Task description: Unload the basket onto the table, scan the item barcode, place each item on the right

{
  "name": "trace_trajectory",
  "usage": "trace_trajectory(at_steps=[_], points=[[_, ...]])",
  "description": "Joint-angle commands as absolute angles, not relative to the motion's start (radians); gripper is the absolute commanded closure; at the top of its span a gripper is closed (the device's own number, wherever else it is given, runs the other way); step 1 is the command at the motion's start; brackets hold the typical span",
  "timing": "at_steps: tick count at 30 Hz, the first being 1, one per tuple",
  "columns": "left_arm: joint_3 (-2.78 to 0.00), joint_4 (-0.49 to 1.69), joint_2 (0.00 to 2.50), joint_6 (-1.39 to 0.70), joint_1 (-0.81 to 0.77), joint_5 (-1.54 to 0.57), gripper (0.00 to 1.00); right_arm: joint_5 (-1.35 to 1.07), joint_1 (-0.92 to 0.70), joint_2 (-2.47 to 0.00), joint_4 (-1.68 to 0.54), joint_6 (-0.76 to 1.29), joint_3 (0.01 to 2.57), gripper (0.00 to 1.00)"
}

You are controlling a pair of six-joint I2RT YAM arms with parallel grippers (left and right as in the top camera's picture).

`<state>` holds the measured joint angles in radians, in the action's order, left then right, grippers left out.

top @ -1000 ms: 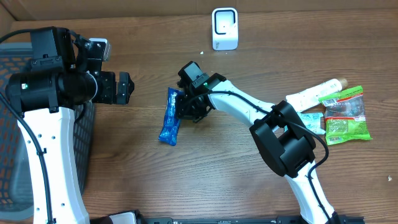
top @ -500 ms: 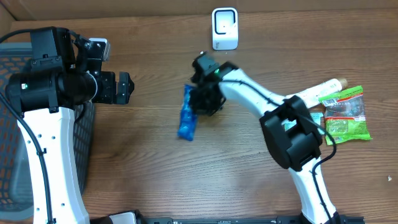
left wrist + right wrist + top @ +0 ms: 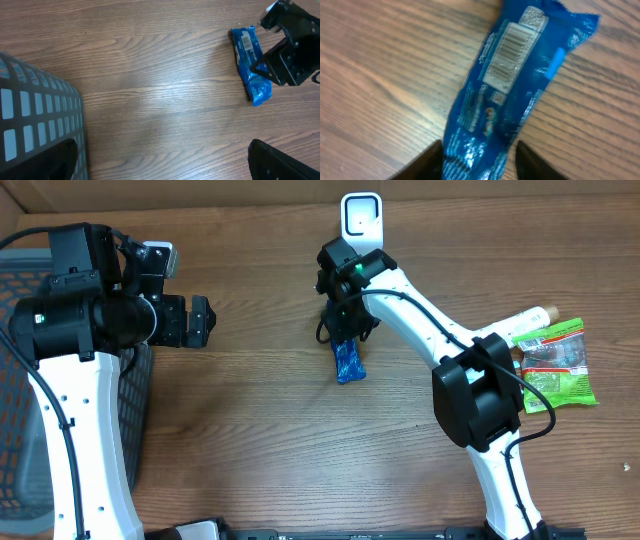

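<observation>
Where the right arm [image 3: 420, 310] crosses the overhead view, the far end of the blue pkt [image 3: 510, 95] sits under the right claw [image 3: 477, 150]; only the near half shows there.

- Blue pkt: flat on the tabletop [image 3: 250, 440], in front of the white scanner [image 3: 361, 225], near it but apart. Barcode [image 3: 512, 50] faces up, towards the crimped end. Other print too small to read. Opposite end cut off by the wrist-view frame edge.
- Right claw: parted, one finger either side of the pkt's end, not pinching it; fingertips only partly in frame. In the left wrist view it overlaps the pkt's side edge.
- Left claw [image 3: 164, 145]: spread wide, holding nothing, over bare wood well apart from the pkt.
- Dark mesh basket [image 3: 15, 430]: far left, cut off by the frame, partly under the left arm.
- Green pkt [image 3: 557, 365] and white tube [image 3: 500, 332]: right side, touching. Right arm's elbow housing covers part of the pile; a further item beneath is not identifiable.
</observation>
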<state>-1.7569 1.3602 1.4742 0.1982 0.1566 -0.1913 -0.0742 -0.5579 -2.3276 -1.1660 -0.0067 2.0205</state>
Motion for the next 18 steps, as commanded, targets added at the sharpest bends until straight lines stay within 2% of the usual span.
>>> trace_trajectory(at_steps=[1,3,7,13,18], points=[[-1.763,1.357,1.479,0.202,0.156,-0.200,0.00,-0.146,-0.509,-2.321,-1.180,0.068,2.103,0.48],[-1.763,1.357,1.479,0.202,0.156,-0.200,0.00,-0.220,-0.463,-2.321,-1.203,0.083,2.144,0.46],[-1.763,1.357,1.479,0.202,0.157,-0.200,0.00,-0.389,-0.336,-2.321,-1.213,0.078,2.173,0.31],[-1.763,1.357,1.479,0.202,0.157,-0.199,0.00,-0.724,-0.196,-2.353,-1.128,0.019,2.088,0.30],[-1.763,1.357,1.479,0.202,0.157,-0.200,0.00,-0.823,-0.183,-2.392,-1.030,0.019,1.990,0.30]])
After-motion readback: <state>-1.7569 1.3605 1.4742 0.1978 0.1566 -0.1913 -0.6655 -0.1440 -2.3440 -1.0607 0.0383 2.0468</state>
